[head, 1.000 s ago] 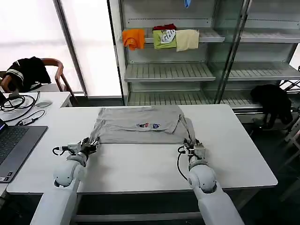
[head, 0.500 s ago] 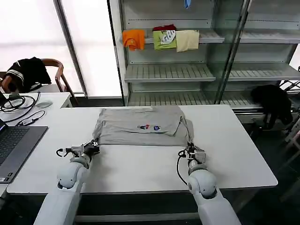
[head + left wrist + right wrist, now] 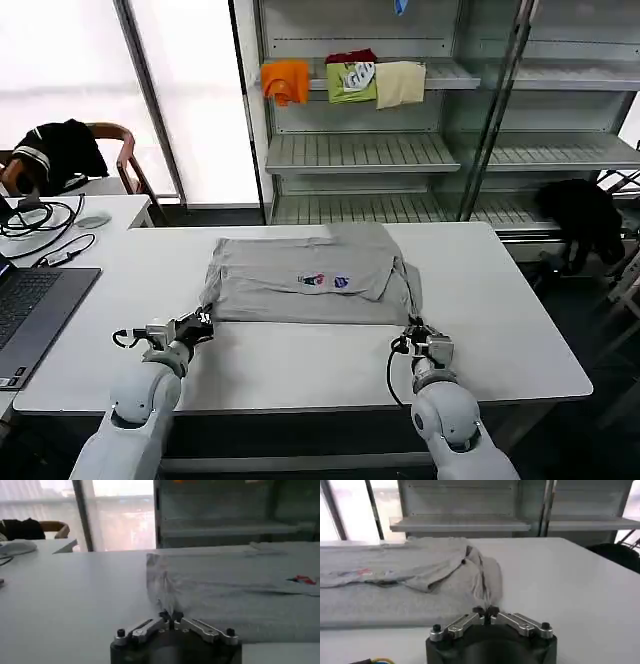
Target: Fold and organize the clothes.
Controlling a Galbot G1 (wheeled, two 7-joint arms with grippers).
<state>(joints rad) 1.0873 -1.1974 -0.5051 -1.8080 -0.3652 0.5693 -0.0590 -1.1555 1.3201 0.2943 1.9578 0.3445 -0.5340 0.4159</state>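
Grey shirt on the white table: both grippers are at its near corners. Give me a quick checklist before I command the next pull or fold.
1. Left gripper shut on the near left corner of the light grey short-sleeved shirt: ok.
2. Right gripper shut on the near right corner: ok.
3. Near hem taut between the grippers: cannot tell.
4. Shirt lying flat: not ok, its right side is bunched and folded over.
5. White table bare between shirt and near edge: ok.
6. Black laptop apart from the left gripper: ok.
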